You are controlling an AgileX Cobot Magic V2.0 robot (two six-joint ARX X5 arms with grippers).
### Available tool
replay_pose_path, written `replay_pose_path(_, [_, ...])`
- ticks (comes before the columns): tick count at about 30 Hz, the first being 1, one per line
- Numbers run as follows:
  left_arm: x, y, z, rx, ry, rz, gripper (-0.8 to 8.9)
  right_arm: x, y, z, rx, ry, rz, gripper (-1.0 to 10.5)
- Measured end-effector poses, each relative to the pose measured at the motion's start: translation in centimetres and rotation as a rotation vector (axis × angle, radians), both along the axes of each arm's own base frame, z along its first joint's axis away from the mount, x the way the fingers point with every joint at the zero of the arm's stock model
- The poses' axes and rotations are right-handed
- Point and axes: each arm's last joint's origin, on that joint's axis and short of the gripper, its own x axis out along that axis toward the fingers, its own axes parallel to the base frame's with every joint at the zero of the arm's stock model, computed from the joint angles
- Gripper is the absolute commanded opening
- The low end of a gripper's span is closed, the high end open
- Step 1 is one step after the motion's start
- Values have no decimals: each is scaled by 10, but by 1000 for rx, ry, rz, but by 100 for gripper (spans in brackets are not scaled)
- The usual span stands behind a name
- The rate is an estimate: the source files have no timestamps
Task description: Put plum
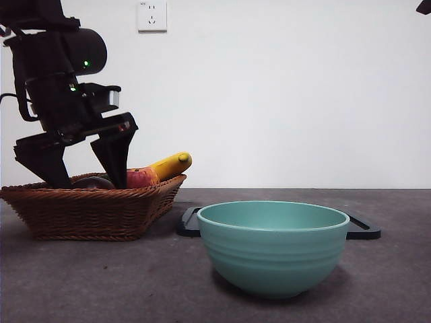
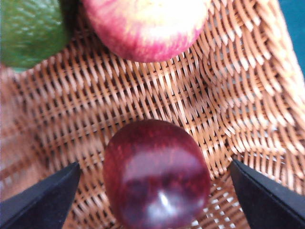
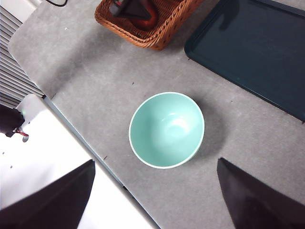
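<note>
I'm looking at the grey counter (image 1: pixel 101 282) first: it carries everything, and a white wall with a socket plate (image 1: pixel 151 15) stands behind it.

A dark tray (image 3: pixel 257 52) lies flat on the counter behind the bowl, near the basket's corner.

The wicker basket (image 1: pixel 87 212) sits at the left of the front view. The mint-green bowl (image 1: pixel 273 245) stands upright on the counter well apart from the basket, nearer the camera; the right wrist view shows nothing in it.

My left arm comes down into the basket. The left pincer (image 2: pixel 155 191) has its jaws apart, one on each side of the plum (image 2: pixel 157 174); I see gaps both sides, so neither jaw is touching it. In the front view both jaw tips dip below the basket rim.

The right pincer (image 3: pixel 155 191) hangs high over the counter, above the bowl, jaws wide apart, holding nothing.

The banana (image 1: pixel 172 163) pokes up over the basket's far rim.

The plum is on the basket floor, dark maroon and glossy, between the left jaws. The red-yellow apple (image 2: pixel 147 26) lies near it, apart from it. The green fruit (image 2: pixel 31 28) is just beside the apple, only partly in frame.
</note>
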Motion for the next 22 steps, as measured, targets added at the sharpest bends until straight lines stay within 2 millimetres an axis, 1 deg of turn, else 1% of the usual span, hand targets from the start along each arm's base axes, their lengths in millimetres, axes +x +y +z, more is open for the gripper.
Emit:
replay_pose_path(2, [2,-1,-7,5,17,-3,487,0,0,0,0,0,0,411])
replay_pose_path(3, [3,-2,-9,7,21,-4,468,0,0,0,0,0,0,411])
replay_pose_path(4, [3,-3,-10,7,21,-7,435,0,0,0,0,0,0,411])
replay_pose_path(7, [4,-5,-13,10,26,-13,423,0,0,0,0,0,0,411])
replay_pose_path(9, [4,-5,-13,11,26,-15,312,0,0,0,0,0,0,411])
replay_pose_path(10, [4,-4,-13,13,26,-14,276,0,0,0,0,0,0,411])
replay_pose_path(16, [3,-4,-12,13,26,-14,271,0,0,0,0,0,0,411])
replay_pose_path(18, [0,-3,-3,9,11,-14,271,0,0,0,0,0,0,411])
replay_pose_path(20, [-9,-2,20,-12,-56,-17,271,0,0,0,0,0,0,411])
replay_pose_path(22, [-24,-2,51,-47,-136,-34,271,0,0,0,0,-1,0,411])
